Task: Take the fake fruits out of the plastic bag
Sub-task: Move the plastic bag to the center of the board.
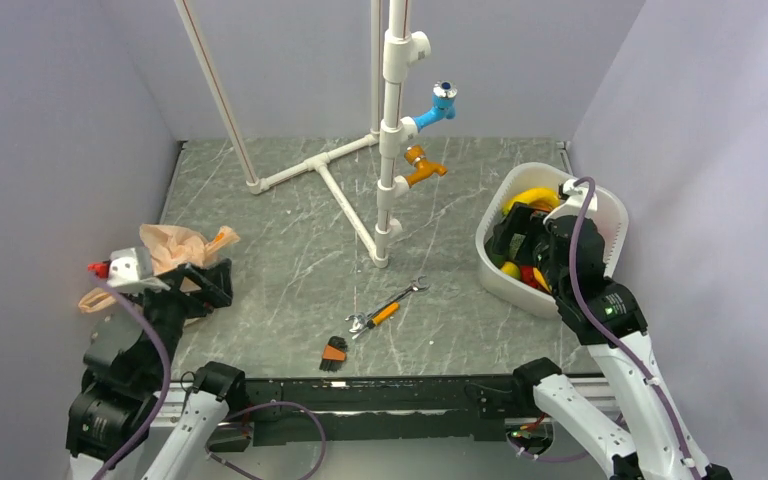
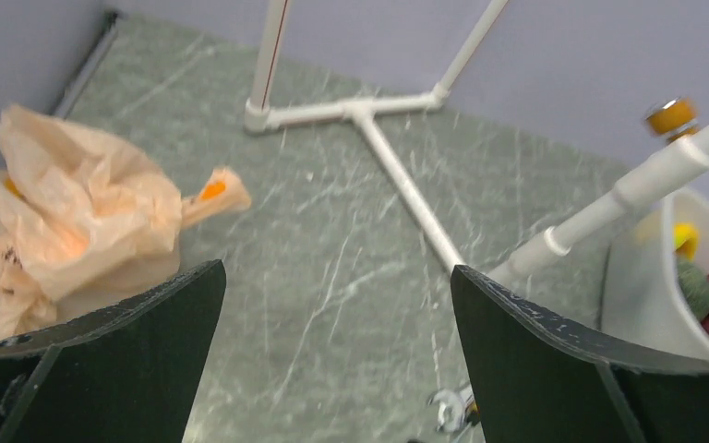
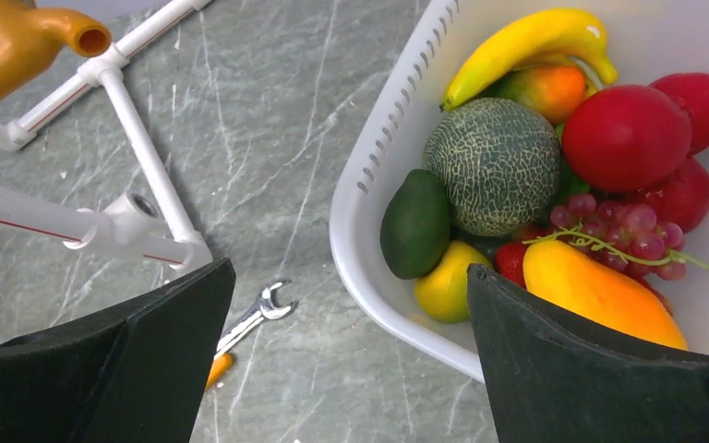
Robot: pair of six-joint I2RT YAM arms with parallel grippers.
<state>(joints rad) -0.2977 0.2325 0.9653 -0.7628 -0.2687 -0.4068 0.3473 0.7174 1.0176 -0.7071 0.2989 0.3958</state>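
Observation:
The peach-orange plastic bag (image 1: 175, 246) lies crumpled at the table's left edge; it also shows in the left wrist view (image 2: 74, 217). No fruit shows in it, and its inside is hidden. My left gripper (image 1: 210, 287) hovers just right of the bag, open and empty (image 2: 337, 314). My right gripper (image 1: 518, 255) is open and empty over the left side of the white basket (image 3: 378, 175). Fake fruits lie in the basket: a red round one (image 3: 623, 134), an orange one (image 3: 552, 90) and a small yellow round one (image 3: 445, 284).
The basket also holds a banana (image 3: 526, 41), a green netted melon (image 3: 494, 166), an avocado (image 3: 414, 224), grapes and a mango. A white pipe stand with blue and orange taps (image 1: 392, 150) stands mid-table. A wrench (image 1: 388, 305) and hex keys (image 1: 334, 352) lie near the front.

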